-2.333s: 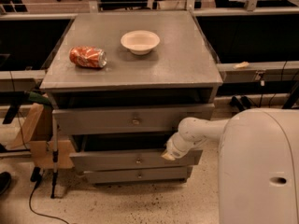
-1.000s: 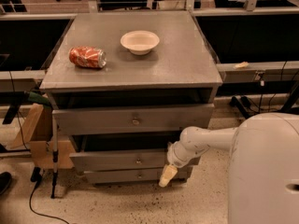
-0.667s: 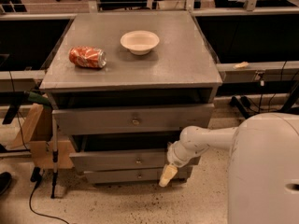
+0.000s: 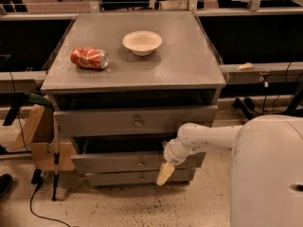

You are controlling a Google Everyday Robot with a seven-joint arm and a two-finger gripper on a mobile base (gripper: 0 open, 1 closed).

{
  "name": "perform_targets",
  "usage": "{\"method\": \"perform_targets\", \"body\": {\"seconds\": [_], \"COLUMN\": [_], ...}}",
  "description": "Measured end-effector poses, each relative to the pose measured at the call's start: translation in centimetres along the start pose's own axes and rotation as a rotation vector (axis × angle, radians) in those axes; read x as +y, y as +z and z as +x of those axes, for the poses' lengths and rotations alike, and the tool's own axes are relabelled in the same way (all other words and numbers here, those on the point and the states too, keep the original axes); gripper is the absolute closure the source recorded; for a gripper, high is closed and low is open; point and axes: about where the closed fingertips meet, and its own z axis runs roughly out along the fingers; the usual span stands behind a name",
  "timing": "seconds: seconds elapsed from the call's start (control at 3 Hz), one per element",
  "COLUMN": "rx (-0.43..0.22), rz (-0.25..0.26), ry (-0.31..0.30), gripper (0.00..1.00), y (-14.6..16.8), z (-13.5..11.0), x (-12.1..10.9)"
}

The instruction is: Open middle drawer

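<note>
The grey cabinet [image 4: 189,79] has three drawers with small brass knobs. The middle drawer [image 4: 109,164] stands pulled out a little, with a dark gap above its front; its knob [image 4: 140,163] is in plain sight. The wider top drawer [image 4: 94,122] also stands out a little. The narrow bottom drawer [image 4: 118,178] is under them. My gripper [image 4: 164,173] hangs pointing down at the end of the white arm [image 4: 208,137], just right of the middle drawer's knob and in front of the bottom drawer's front. It holds nothing that I can see.
A crushed red can [image 4: 89,58] and a white bowl [image 4: 142,42] sit on the cabinet top. A cardboard box [image 4: 40,141] and a thin pole [image 4: 55,160] stand at the cabinet's left. A cable [image 4: 35,207] lies on the floor. My white body [image 4: 270,174] fills the right.
The gripper has moved a little sideways near the middle drawer's right edge, pointing down, then stayed still. The drawers have not moved.
</note>
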Motion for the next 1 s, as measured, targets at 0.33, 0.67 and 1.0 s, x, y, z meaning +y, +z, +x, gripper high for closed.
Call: {"method": "perform_targets", "body": {"seconds": [0.33, 0.67, 1.0], "rx": [-0.036, -0.054, -0.051], "rz": [-0.002, -0.013, -0.051], "ry": [-0.05, -0.083, -0.097], "gripper": [0.0, 0.0, 0.18], "y": [0.0, 0.4, 1.6], "z": [-1.9, -3.1, -3.6], "x": [0.0, 0.1, 0.4]}}
